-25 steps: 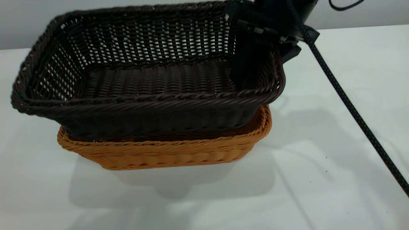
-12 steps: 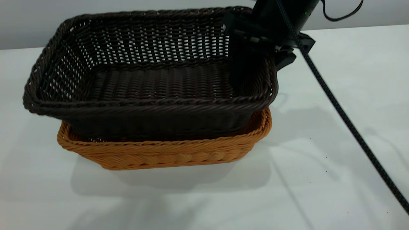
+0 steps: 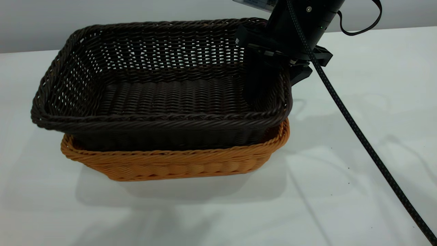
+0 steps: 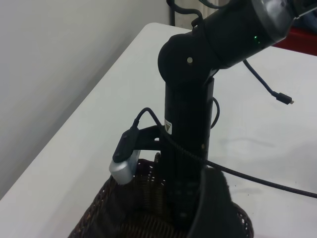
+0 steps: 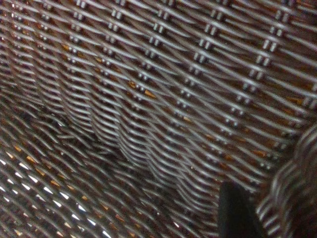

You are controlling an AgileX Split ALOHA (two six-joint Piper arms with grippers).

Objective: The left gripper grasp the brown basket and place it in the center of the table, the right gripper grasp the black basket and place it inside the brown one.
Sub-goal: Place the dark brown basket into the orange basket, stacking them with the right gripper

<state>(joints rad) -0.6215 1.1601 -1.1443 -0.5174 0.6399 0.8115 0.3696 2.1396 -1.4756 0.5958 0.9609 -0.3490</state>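
Since the table (image 3: 358,191) is the biggest thing here, I'll start there: plain white top, and the stack sits about mid-table from my outside camera, so I'd call the first half of the job done. The brown basket (image 3: 177,165) is flat on the surface with nothing gripping it that I can see.

The black basket (image 3: 160,92) is down inside the brown one, though its rim stands proud and overhangs on the left of the outside view. I can't tell if its floor has fully bottomed out. On my right wrist cam it's wall-to-wall dark weave with orange peeking through the gaps, so the two are nested close at least.

What's left, by my guess: let go and lift clear. The right gripper (image 3: 269,73) is at the basket's right-hand wall, one finger inside, the other outside, pinched on that wall as far as I can judge. One fingertip (image 5: 237,213) shows low against the weave on the wrist cam.

The left gripper I can't find in any feed, so no word on its jaws. Its wrist cam just looks at the right arm (image 4: 190,129) from behind.

Clutter-wise, just the braided cable (image 3: 358,133) trailing off the right arm across the table. It's well apart from the baskets, but I'd watch it for snagging the rim on the way out.
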